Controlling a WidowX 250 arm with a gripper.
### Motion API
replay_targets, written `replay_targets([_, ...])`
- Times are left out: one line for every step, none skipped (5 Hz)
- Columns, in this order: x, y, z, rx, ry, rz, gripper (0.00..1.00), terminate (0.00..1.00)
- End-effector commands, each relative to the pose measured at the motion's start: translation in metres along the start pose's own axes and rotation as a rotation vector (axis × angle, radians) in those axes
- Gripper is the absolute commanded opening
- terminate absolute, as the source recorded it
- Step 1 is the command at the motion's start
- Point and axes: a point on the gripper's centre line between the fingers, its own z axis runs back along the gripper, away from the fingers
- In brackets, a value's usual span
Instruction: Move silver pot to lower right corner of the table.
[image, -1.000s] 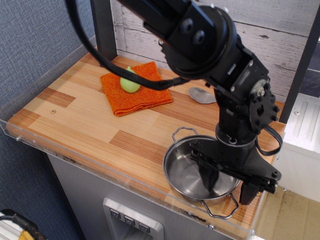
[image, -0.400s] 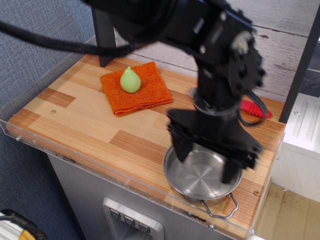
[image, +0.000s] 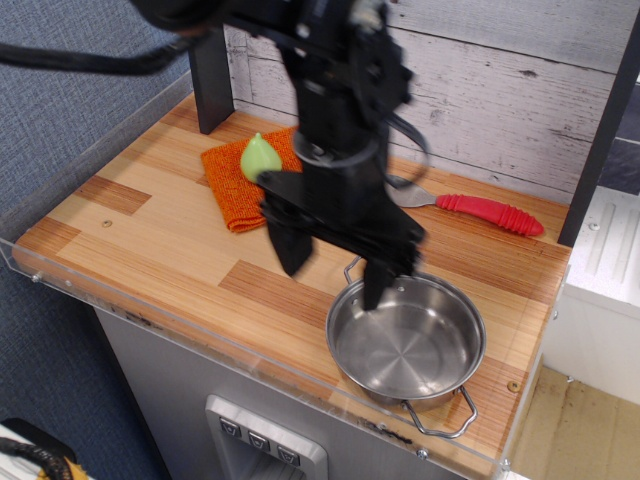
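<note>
**Pot at lower right corner; placement appears complete**

The small shiny stainless-steel pot (image: 407, 343) with wire loop handles sits on the striped wooden tabletop (image: 150, 235), near its lower right corner, just inside the clear edge rim. The black gripper (image: 335, 270) hangs above the pot's left rim, jaws spread apart and holding nothing. In my judgement the move is done, with only withdrawal left. A red-handled metal spoon (image: 470, 209) lies behind. No brand, label or writing is legible.

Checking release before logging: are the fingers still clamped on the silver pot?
No. The gripper hangs open above the table, its fingers spread, clear of the silver pot.
</note>
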Motion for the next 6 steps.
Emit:
replay_targets([0.032, 0.034, 0.022, 0.018, -0.047, 0.024, 1.00, 0.00])
replay_targets([0.040, 0.064, 0.024, -0.002, -0.053, 0.075, 1.00, 0.00])
replay_targets([0.053, 0.076, 0.032, 0.007, -0.049, 0.101, 1.00, 0.00])
replay_targets([0.068, 0.086, 0.039, 0.012, -0.068, 0.125, 1.00, 0.00])
replay_targets([0.073, 0.090, 0.044, 0.015, -0.064, 0.120, 1.00, 0.00])
replay_targets([0.073, 0.090, 0.044, 0.015, -0.064, 0.120, 1.00, 1.00])
